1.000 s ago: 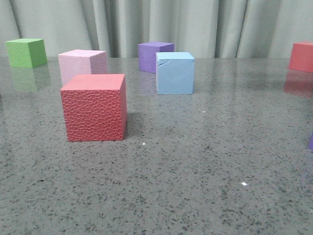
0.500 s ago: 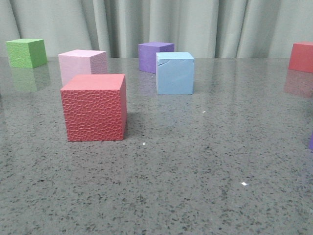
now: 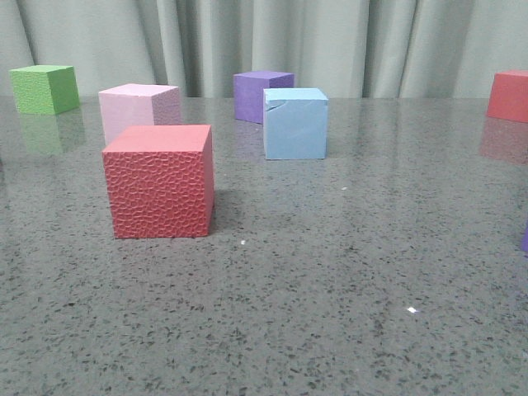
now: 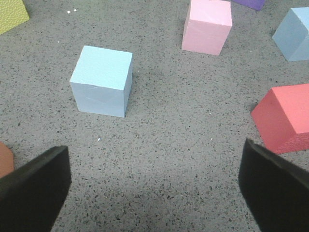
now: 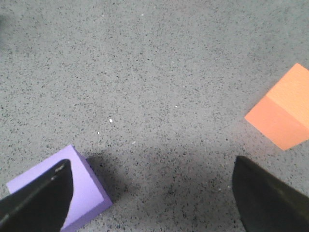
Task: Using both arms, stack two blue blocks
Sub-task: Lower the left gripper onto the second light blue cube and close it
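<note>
While both arms hang above the speckled grey stone tabletop (image 3: 330, 289), neither one holds anything. The left gripper (image 4: 154, 188) has its two black fingers (image 4: 34, 188) spread wide with bare tabletop between them, and the right gripper (image 5: 149, 193) stands just as wide apart.

One blue block (image 4: 102, 79) sits in the left wrist view, ahead of the left gripper and well apart from it: a pale sky-blue matte foam cube with square edges and a faint scratch across its near face. A second blue block (image 3: 294, 122) stands upright in the front view toward the far middle of the tabletop, its top front edge nicked near the left corner. It also shows at the edge of the left wrist view (image 4: 294, 34). The two blocks are well apart, each resting on the tabletop.

A red cube (image 3: 158, 180) with a pebbled, dimpled face stands nearest the front camera, and a pink cube (image 3: 138, 109) sits just behind it. A darker purple cube (image 3: 261, 95) sits behind the nicked blue block, and a green cube (image 3: 44, 88) (rough, grainy surface) stands at the far left. Another red cube (image 3: 508, 95) is at the far right.

Under the right gripper, a lilac cube (image 5: 79, 193) lies beside one finger, whether touching I cannot tell, and an orange cube (image 5: 285, 108) sits apart.
</note>
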Motion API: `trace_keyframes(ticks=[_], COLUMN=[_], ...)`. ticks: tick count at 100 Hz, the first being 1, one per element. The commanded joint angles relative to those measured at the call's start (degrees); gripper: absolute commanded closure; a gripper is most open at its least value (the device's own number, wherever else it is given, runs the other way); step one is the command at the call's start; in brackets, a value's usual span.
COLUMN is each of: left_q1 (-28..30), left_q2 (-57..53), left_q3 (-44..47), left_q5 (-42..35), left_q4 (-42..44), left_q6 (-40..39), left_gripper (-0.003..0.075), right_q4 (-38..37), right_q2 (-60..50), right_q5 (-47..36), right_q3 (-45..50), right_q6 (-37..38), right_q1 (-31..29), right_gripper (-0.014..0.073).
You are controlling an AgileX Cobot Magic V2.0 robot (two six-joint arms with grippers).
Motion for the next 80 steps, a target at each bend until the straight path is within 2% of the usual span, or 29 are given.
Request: trace_keyframes(ticks=[1,35,53,80], left_q1=[0.2,0.2,0.2,0.2], left_q2=[0.6,0.6,1.1,12.6], left_q3=[-1.9,-1.9,-2.3,-11.1], left_q5=[-3.5,-4.0,-8.6,-7.6], left_q4=[-0.8,-0.8,-0.2,5.2], left_q6=[-0.5,-0.5,-0.1,-0.1], left_gripper=[0.0047,0.0047,0.0047,0.0047], right_q4=[-1.3,-1.3,-1.3,-1.3], right_q2=[-1.9,-2.4,-2.4,-2.4], right_q5=[-3.6,-3.6,-3.7,-4.5], right_q3=[-0.7,-0.7,-0.7,-0.7], right_q6=[-0.6,-0.6,-0.6,-0.6], right_q1=[-0.4,-0.4,-0.4,-0.4], right_gripper=[-0.0062,-0.0062,-0.0062,-0.0062])
